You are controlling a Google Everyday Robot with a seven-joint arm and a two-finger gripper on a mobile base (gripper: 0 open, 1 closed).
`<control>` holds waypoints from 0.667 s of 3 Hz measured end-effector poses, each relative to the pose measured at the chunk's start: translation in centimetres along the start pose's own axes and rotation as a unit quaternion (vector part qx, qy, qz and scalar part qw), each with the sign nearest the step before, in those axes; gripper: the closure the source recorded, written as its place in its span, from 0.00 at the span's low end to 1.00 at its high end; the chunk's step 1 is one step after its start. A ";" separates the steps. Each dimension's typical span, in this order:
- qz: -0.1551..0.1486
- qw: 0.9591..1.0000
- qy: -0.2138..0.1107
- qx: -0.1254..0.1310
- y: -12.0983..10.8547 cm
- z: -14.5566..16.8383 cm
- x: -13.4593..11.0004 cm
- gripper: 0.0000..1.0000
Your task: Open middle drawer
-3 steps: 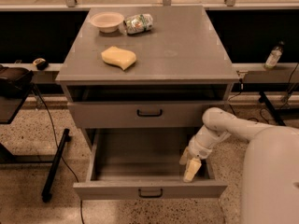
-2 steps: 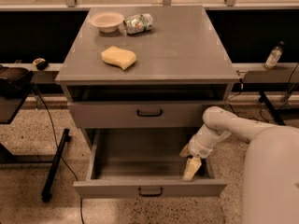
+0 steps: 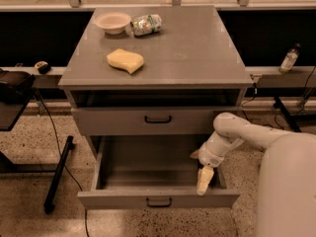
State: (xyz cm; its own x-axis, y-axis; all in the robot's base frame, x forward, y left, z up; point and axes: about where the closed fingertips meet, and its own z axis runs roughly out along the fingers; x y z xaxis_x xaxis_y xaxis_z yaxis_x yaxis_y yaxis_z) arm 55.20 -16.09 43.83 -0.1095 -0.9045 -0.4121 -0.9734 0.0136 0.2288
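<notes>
Hanging tip-down from the white arm, the pincer (image 3: 203,185) is sitting inside the right front corner of the middle drawer (image 3: 153,174); it is fully open. That drawer is standing pulled well out, just under the desk's closed drawer (image 3: 118,121).

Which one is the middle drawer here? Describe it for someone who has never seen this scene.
Find the grey cabinet in the centre of the view, then look below the closed drawer just under its top. The middle drawer is the one pulled out toward the camera, its grey tray showing, with the gripper hanging inside near its right wall.
</notes>
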 end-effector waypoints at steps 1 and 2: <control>-0.015 1.000 0.001 0.021 1.2 -1.8 -0.8 0.00; -0.033 0.998 0.003 0.045 0.8 -2.9 -1.3 0.03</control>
State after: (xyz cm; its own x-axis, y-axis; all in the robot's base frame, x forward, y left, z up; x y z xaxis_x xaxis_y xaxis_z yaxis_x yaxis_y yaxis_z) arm 55.18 -16.18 47.11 -0.0431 -0.9072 -0.4185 -0.9926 -0.0088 0.1215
